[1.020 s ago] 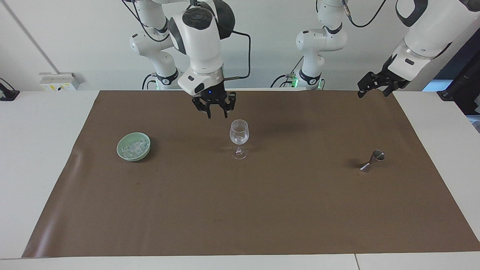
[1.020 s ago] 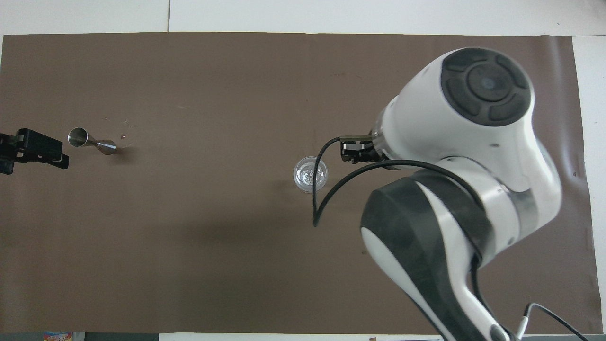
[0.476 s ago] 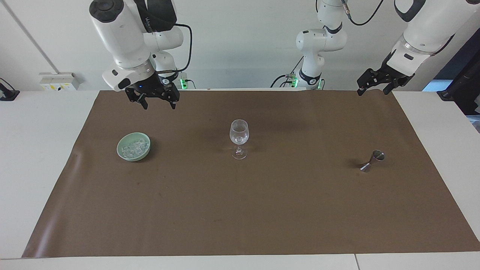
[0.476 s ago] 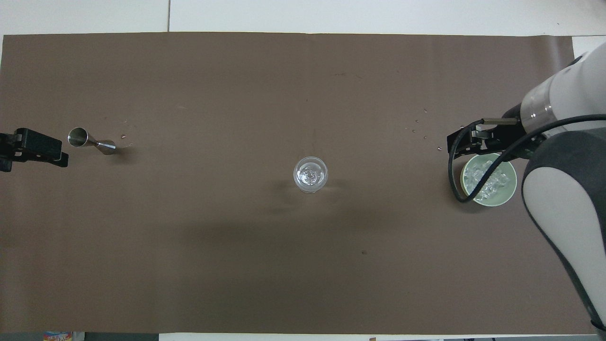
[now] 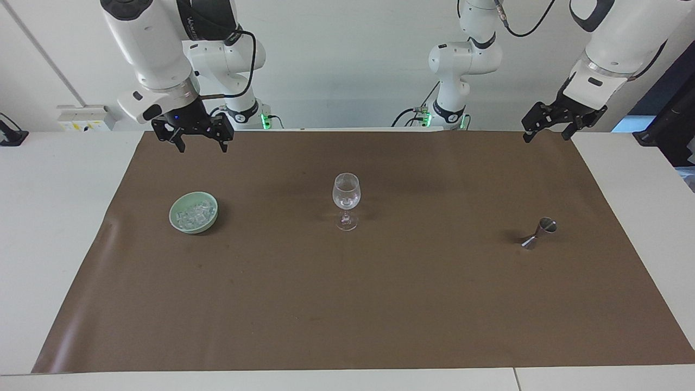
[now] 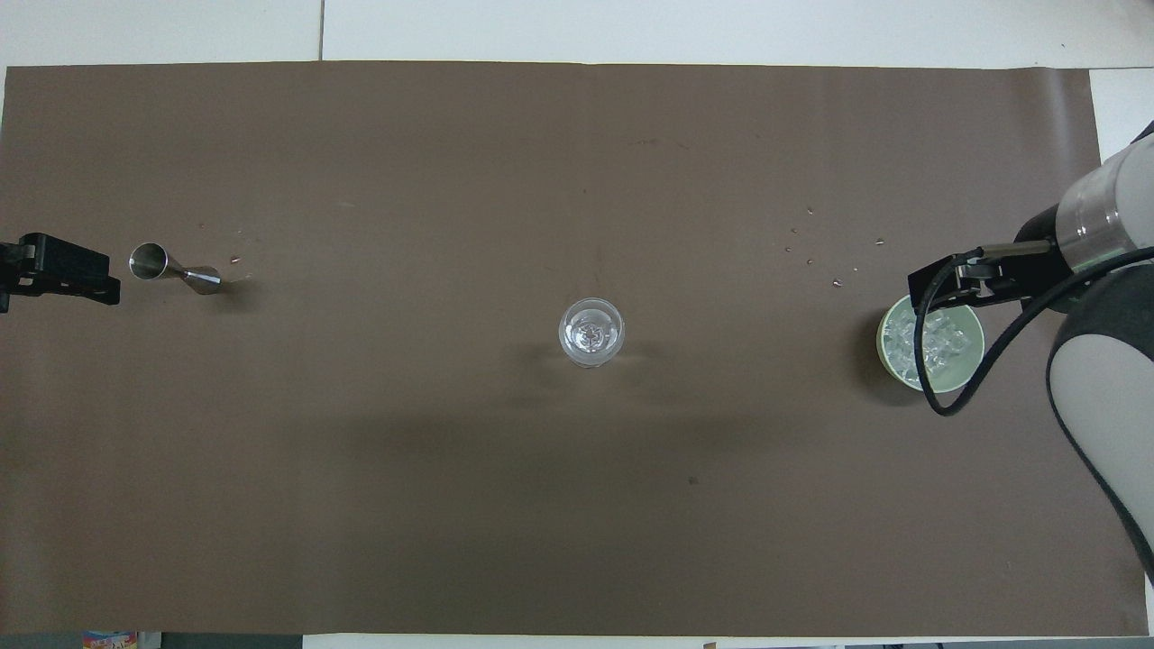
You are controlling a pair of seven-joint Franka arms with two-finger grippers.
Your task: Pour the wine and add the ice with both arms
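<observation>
Since a second ago we have swung our right gripper away from the wine glass toward the right arm's end of the table, and it now hangs in the air over the brown mat, close to the green bowl. Its fingers stand apart and hold nothing. From overhead, our right gripper overlaps the rim of the bowl, though the facing view shows it well above the bowl and not touching it.

Our left gripper has barely shifted; we wait with it raised over the mat at the left arm's end, fingers apart and empty. In the overhead view it sits at the frame's edge, just beside the small metal measuring cup.

We see the ice heaped in the bowl, which rests on the mat toward the right arm's end. The wine glass stands upright at the middle of the mat, with a few clear pieces in it. The measuring cup stands upright toward the left arm's end, well apart from the glass.
</observation>
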